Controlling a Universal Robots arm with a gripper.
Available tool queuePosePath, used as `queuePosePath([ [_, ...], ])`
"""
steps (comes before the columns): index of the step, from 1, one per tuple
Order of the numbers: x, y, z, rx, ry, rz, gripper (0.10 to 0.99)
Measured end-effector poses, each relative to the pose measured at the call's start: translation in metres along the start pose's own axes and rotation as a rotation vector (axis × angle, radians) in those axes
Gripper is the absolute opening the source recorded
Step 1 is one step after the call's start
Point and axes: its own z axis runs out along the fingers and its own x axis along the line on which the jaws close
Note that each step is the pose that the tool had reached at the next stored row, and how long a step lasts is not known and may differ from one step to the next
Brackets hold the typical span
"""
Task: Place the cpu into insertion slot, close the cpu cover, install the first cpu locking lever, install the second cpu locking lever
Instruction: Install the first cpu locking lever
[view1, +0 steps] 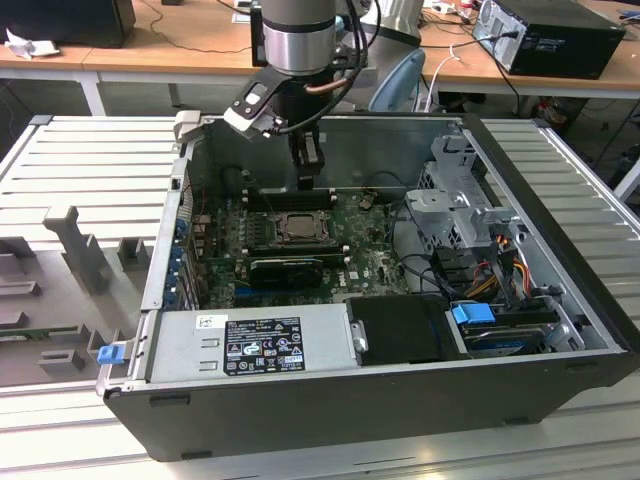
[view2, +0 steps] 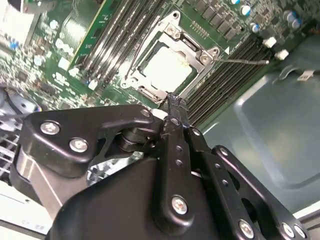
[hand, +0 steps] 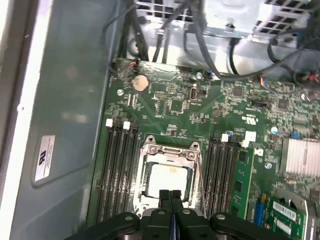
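Gripper (hand: 170, 194) fingers clenched together, nothing held; tips poised over edge of cpu cover (hand: 171, 152). Cpu (hand: 170, 177) seated in insertion slot (hand: 144, 187), framed by cover, apparently lowered. Locking lever (view2: 242, 61) possibly unlatched, hard to tell.

Risk judged: cover sprung up or chip face scraped if tips driven off-line.

Open case (view1: 400, 400) lying on a slatted table (view1: 80, 150). Inside, along the near wall, a grey power supply (view1: 250, 345); just behind, a black card (view1: 285, 270). Drive cage (view1: 455, 200) toward the exterior view's right (orange and yellow cables (view1: 505, 265) beside). Coin battery (hand: 140, 82) on the green board (hand: 175, 105).
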Motion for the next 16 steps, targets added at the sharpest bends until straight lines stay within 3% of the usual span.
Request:
queuePosePath([
  [3, 0.0000, -0.0001, 0.0005, 0.000, 0.0050, -0.075, 0.106],
  [5, 0.0000, -0.0001, 0.0009, 0.005, 0.0025, -0.114, 0.106],
  [8, 0.0000, -0.0001, 0.0010, 0.030, -0.0390, -0.155, 0.106],
  [9, 0.0000, -0.0001, 0.0011, 0.043, -0.0594, -0.175, 0.106],
  [11, -0.0001, -0.0001, 0.0010, 0.046, -0.0515, -0.231, 0.106],
  [13, 0.0000, 0.0000, 0.0011, 0.038, 0.0147, -0.236, 0.106],
  [14, -0.0001, 0.0000, 0.0011, 0.036, 0.0250, -0.236, 0.106],
  [16, -0.0001, 0.0000, 0.0012, 0.044, 0.0292, -0.269, 0.106],
])
